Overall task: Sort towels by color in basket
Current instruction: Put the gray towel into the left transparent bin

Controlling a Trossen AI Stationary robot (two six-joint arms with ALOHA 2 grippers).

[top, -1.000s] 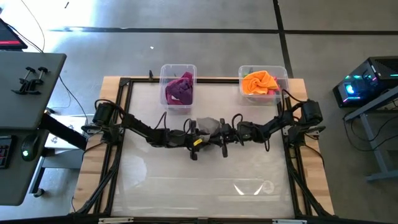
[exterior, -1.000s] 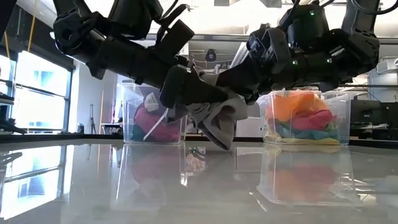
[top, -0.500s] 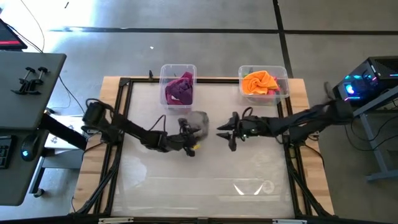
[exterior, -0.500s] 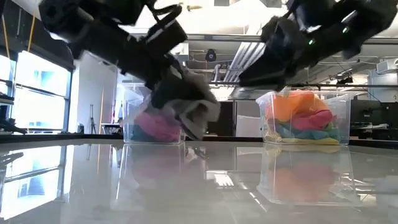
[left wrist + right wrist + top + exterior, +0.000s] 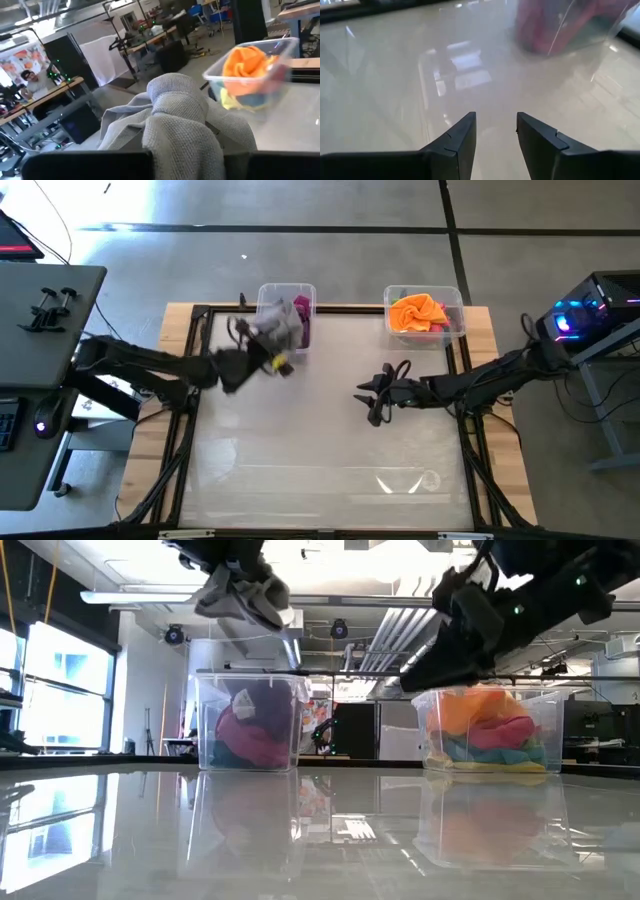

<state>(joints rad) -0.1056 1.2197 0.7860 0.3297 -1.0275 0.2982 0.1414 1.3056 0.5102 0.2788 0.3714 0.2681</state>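
A grey towel (image 5: 280,320) hangs bunched over the left clear bin (image 5: 264,292), held by my left gripper (image 5: 266,340). In the low view the grey towel (image 5: 246,592) is above the left bin's rim (image 5: 250,672). That bin holds magenta and purple towels (image 5: 245,735). The right bin (image 5: 450,298) at the far edge holds an orange towel (image 5: 417,312) on top of pink, light blue and yellow ones. My right gripper (image 5: 368,396) stands open over the table's middle, nothing between its fingers (image 5: 462,135). My left gripper pinches the grey towel's bunched middle (image 5: 175,145) between its two fingers, in several layers. It reaches in from the table's left side. The towel is lifted clear, above the left bin, and its loose folds (image 5: 265,605) droop slack beside the gripper.
The glossy tabletop (image 5: 330,450) lies bare toward the near edge, inside a black frame (image 5: 195,380). Desks and equipment stand beyond the table on both sides, with a lit device (image 5: 570,320) to the right.
The grey towel has passed from my right gripper to my left one at the table's middle. My left gripper then carried it up and toward the far left, over the left bin. My right gripper has let go and stays near the middle.
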